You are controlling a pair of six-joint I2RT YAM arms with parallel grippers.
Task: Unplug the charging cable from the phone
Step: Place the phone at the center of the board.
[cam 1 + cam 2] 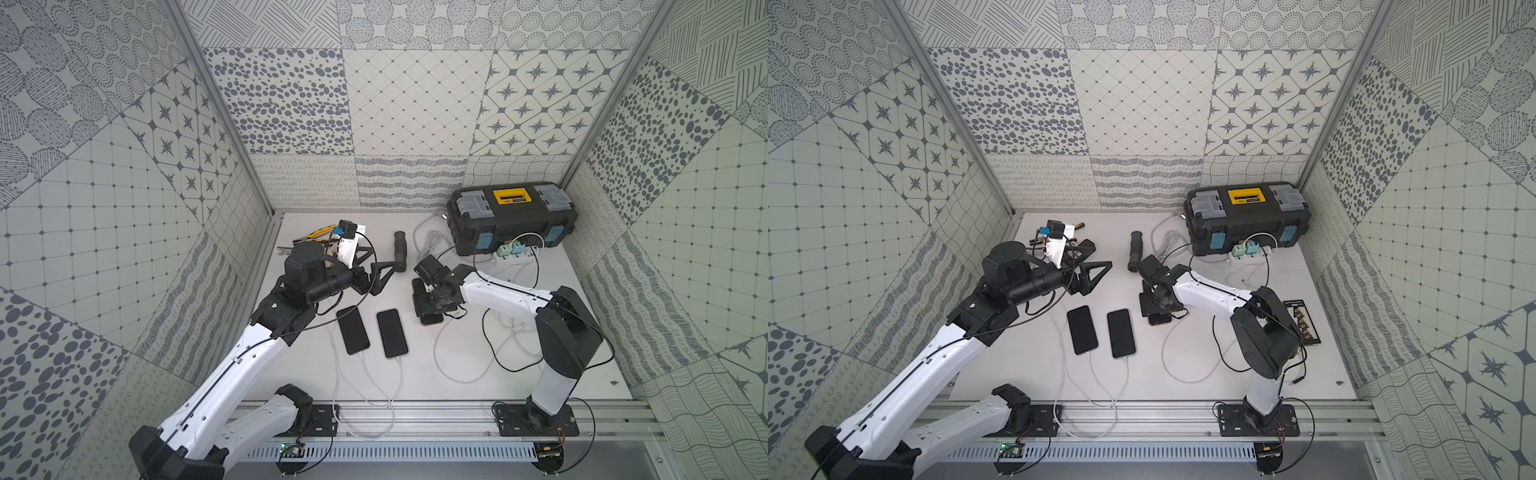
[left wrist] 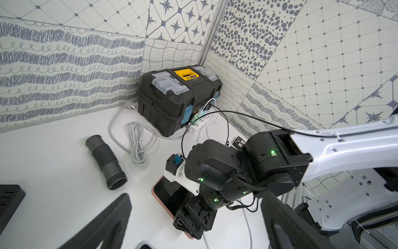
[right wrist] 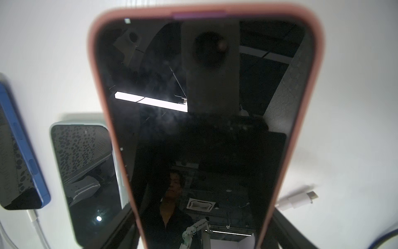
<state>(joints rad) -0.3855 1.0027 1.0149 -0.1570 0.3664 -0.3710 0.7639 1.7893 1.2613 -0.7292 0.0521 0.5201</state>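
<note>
Pink-cased phone (image 3: 204, 129) is found tilted up off the white table (image 1: 561, 332), right of centre, screen up and dark. It is clamped at its near end by the right gripper (image 1: 1156, 309), one finger (image 3: 116, 230) set against each long edge. In both top views most of the phone is covered by the right wrist; only a corner shows.

Charging cable (image 3: 297, 199) is seen already out of the port: its plug lies bare on the table just beside the phone, apart from it.

Left gripper (image 1: 1102, 252) is held well apart from the phone, towards the table's left rear, fingers spread wide with nothing between them. A black corrugated hose (image 1: 400, 249) lies near one fingertip.

Two more phones are laid side by side between the arms: a pale-green-cased one (image 1: 392, 332) nearest the pink phone, then a blue-cased one (image 1: 352, 330). Each has a white lead plugged in.

Noted at the rear right: a black toolbox (image 1: 513, 220), a power strip (image 1: 511, 255) against its front, and a bundled grey cord (image 1: 428, 243). Pliers (image 1: 316, 235) lie behind the left wrist.
</note>
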